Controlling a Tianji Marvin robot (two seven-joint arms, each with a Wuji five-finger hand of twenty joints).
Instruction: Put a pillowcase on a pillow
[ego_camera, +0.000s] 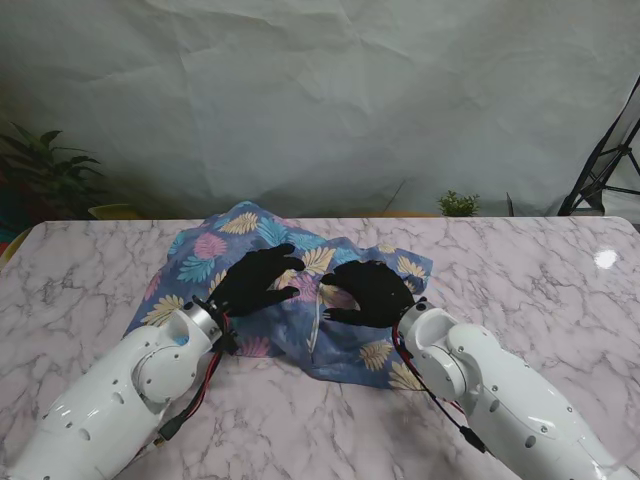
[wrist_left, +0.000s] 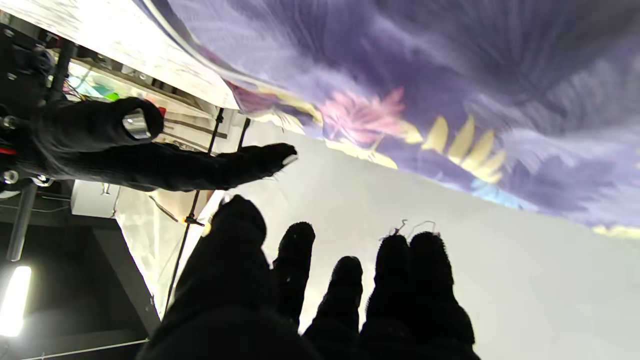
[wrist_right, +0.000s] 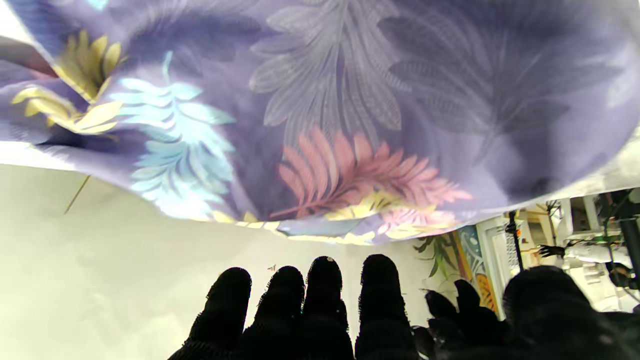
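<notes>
A blue pillowcase (ego_camera: 250, 235) printed with pink, yellow and light blue leaves lies rumpled over the middle of the marble table (ego_camera: 80, 260). The pillow itself cannot be made out; it may be hidden under the cloth. My black-gloved left hand (ego_camera: 257, 281) hovers over the cloth's centre with fingers spread, holding nothing. My right hand (ego_camera: 368, 293) hovers beside it, fingers extended and apart, also holding nothing. Both wrist views show the leafy fabric (wrist_left: 450, 75) (wrist_right: 320, 100) close by, with the fingertips (wrist_left: 295, 250) (wrist_right: 325, 280) clear of it. The right hand (wrist_left: 150, 160) also appears in the left wrist view.
A crumpled grey backdrop (ego_camera: 320, 100) hangs behind the table. Potted plants stand at the far left (ego_camera: 45, 170) and behind the far edge (ego_camera: 458, 204). A black stand (ego_camera: 605, 160) is at the far right. Bare marble lies on both sides of the cloth.
</notes>
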